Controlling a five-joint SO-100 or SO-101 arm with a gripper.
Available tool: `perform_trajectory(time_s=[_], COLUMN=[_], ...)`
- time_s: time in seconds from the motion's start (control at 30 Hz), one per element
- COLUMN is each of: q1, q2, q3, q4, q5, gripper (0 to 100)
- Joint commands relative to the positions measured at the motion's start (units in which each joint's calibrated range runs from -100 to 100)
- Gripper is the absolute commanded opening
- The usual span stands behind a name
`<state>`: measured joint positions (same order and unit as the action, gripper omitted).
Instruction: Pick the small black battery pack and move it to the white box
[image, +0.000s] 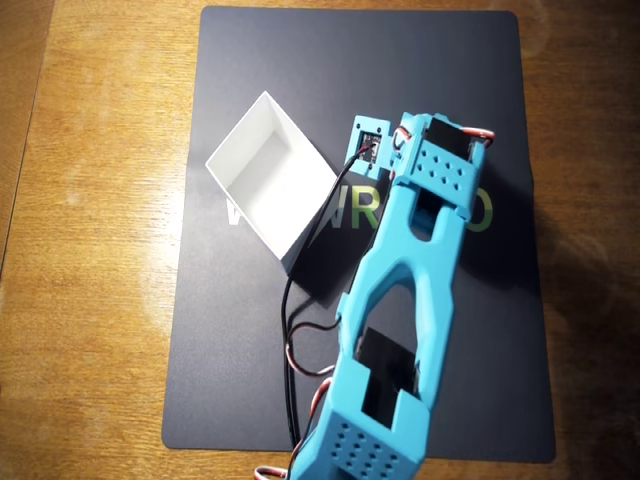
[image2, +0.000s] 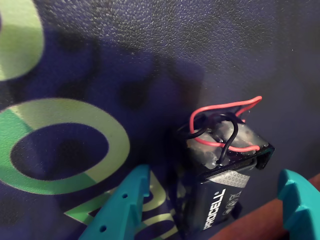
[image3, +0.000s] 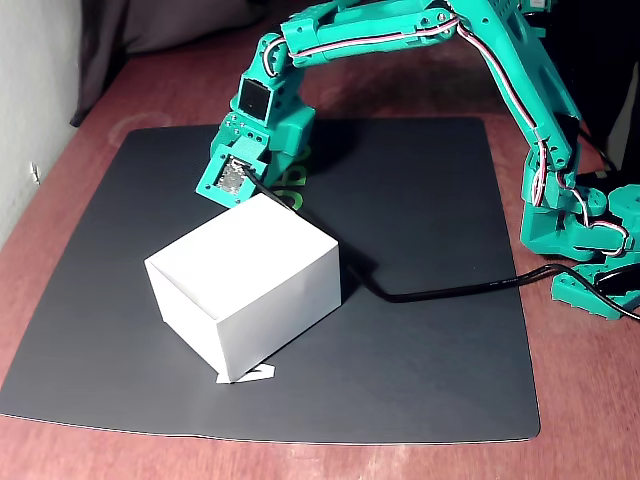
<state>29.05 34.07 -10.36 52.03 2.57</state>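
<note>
In the wrist view the small black battery pack (image2: 225, 185) lies on the dark mat with white "PROCELL" lettering on top. Its red and black wires loop at the far end. My gripper (image2: 215, 170) is open. Its teal fingers (image2: 122, 207) stand on either side of the pack with a gap to each. The white box (image: 300, 140) sits open-topped on the mat, left of my wrist in the overhead view. In the fixed view it (image3: 245, 290) stands in front of the gripper (image3: 285, 165). The pack is hidden in the overhead and fixed views.
The dark mat (image: 250, 350) with green lettering (image2: 60, 150) covers a wooden table (image: 90, 250). My arm (image: 400, 280) reaches over the mat's middle. The arm's base (image3: 590, 250) stands at the right, and a black cable (image3: 450, 290) runs across the mat to the wrist camera.
</note>
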Motion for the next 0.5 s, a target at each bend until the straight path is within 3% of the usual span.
perform_trajectory(time_s=[0.0,0.23,0.47], q1=[-1.0,-1.0,-0.5], q2=[1.4,6.7,9.7], q3=[-3.1,-10.9,-16.1], q4=[0.3,1.6,14.3], q5=[0.2,1.0,1.5], gripper=[29,29,29])
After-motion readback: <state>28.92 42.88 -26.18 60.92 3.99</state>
